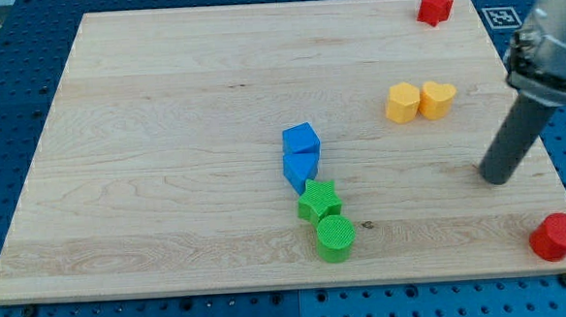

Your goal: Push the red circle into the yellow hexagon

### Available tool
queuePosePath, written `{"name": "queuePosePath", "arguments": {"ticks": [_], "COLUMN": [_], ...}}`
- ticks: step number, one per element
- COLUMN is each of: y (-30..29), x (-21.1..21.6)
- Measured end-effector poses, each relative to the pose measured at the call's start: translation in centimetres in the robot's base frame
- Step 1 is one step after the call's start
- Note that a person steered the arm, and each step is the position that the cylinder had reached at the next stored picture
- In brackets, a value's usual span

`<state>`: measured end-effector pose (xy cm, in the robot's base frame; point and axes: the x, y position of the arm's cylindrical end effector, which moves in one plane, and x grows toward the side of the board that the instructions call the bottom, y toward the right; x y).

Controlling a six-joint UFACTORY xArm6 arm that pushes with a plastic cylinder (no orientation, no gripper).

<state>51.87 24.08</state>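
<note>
The pale wooden board [165, 136] fills most of the view, resting on a blue perforated table [7, 86] that shows around all its sides. My tip [497, 176], the lower end of a straight dark rod with no claw on it to spread or pinch, stands on the board near its right edge, below and to the right of the yellow pair and above and to the left of the red circle. The red circle block [557, 236] sits at the board's bottom right corner, right at the edge and seemingly overhanging it a little, so there is almost no room to its right or below it. The yellow hexagon block [403, 103] lies in the upper right part of the board, touching a yellow heart-shaped block [438, 99] on its right. Bare wood runs between the red circle and the yellow hexagon, with only the rod standing near that line. A second red block [435, 7], its shape hard to make out, sits at the top edge near the right corner. Near the middle, a blue cube [301, 138] touches a blue angular block [300, 168], whose lower end meets a green star block [318, 200], with a green cylinder block [336, 237] right below that. The whole left half of the board is bare wood.
</note>
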Motion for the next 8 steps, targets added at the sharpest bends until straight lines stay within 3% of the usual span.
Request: {"name": "queuePosePath", "arguments": {"ticks": [2, 6, 8], "y": [8.1, 8.1, 8.1], "x": [2.1, 3.2, 6.2]}}
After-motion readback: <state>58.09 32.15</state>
